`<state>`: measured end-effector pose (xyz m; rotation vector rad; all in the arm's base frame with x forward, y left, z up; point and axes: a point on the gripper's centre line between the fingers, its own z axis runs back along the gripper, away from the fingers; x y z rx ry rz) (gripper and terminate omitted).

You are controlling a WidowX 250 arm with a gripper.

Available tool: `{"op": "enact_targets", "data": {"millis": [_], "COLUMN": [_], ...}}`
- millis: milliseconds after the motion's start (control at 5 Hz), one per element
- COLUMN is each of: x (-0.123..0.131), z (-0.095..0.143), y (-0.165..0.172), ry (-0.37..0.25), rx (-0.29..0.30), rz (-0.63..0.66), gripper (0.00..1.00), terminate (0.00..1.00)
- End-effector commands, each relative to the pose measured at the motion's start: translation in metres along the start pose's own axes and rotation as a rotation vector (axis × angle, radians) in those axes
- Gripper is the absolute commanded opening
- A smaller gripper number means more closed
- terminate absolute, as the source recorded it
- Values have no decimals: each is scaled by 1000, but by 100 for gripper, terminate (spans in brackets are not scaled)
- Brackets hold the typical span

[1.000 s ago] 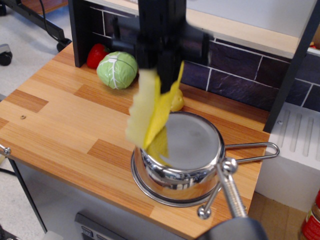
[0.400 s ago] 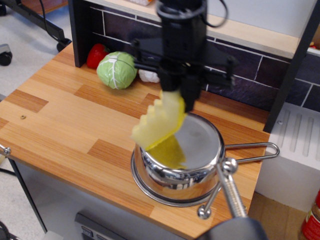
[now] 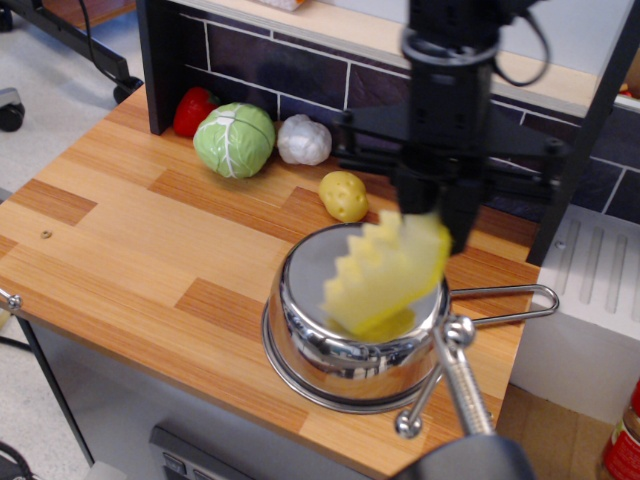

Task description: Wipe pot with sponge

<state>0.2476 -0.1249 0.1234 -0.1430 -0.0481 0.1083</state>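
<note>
Swung right since a moment ago, the gripper (image 3: 432, 222) pinches the sponge (image 3: 385, 272) inside the pot (image 3: 355, 330); mid-wipe, I'd say, next sweep round the wall.

One raised camera, looking down at an angle from the near side.

It faces the wooden surface (image 3: 120, 240) towards the dark tiled back wall (image 3: 300, 75) on the far side. The view is fairly close: the pot (image 3: 355, 335) sits low and centre, and floor shows at the left edge and a white unit (image 3: 590, 300) at the right.
</note>
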Motion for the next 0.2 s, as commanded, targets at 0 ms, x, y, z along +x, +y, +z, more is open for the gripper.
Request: {"op": "enact_targets", "data": {"millis": [0], "x": [-3], "z": [8], "y": [-27], "ry": [0], "rx": [-23], "rz": [15], "gripper": [0], "terminate": [100]}}
